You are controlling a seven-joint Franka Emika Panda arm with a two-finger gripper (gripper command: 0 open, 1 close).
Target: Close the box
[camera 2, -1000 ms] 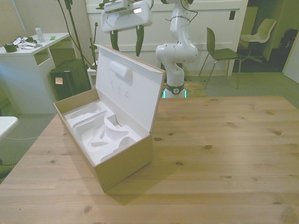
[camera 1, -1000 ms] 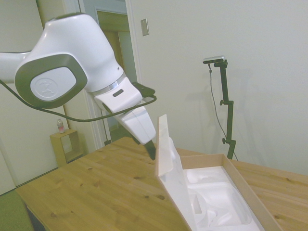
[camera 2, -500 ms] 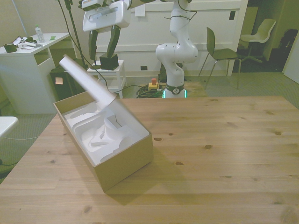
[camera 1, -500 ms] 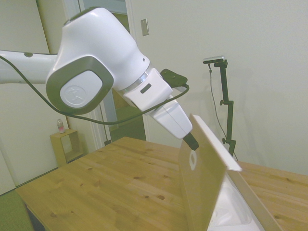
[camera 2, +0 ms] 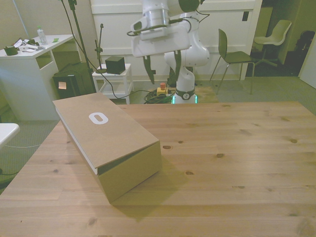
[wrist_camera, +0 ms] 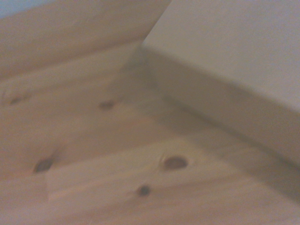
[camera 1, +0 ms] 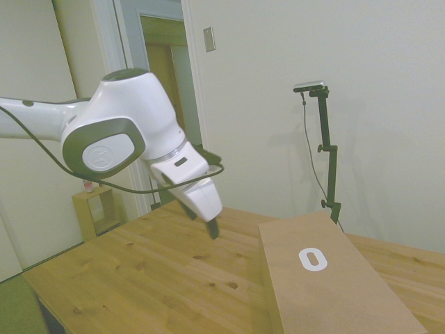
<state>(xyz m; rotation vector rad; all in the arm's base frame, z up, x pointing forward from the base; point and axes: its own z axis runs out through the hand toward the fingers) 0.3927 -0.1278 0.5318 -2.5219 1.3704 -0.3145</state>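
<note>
Box (camera 2: pixel 106 143) sits on the tabletop (camera 2: pixel 237 163) toward the front view's left, long axis running diagonally. Lid is nearly shut over the body but slightly raised, brown cardboard all round, white oval ring mark (camera 2: pixel 98 118) facing up near the far end of the lid. Lid edge overhangs the front corner slightly, dark wedge-shaped gap under it. In the side view the same box (camera 1: pixel 334 285) fills the lower right, ring mark (camera 1: pixel 313 259) on top.

Claw (camera 2: pixel 157 70) hangs in the air above the tabletop, well apart from the box, touching nothing. Its two dark fingers (camera 2: pixel 146 69) point down with a clear gap between them: spread, nothing held. Side view has the claw (camera 1: pixel 212 228) above bare wood, beside the box's far end, not touching it.

Wrist view is blurred: knotty wood (wrist_camera: pixel 117 159) and a pale corner of the box (wrist_camera: pixel 234 56) with a shadow under it.
</note>
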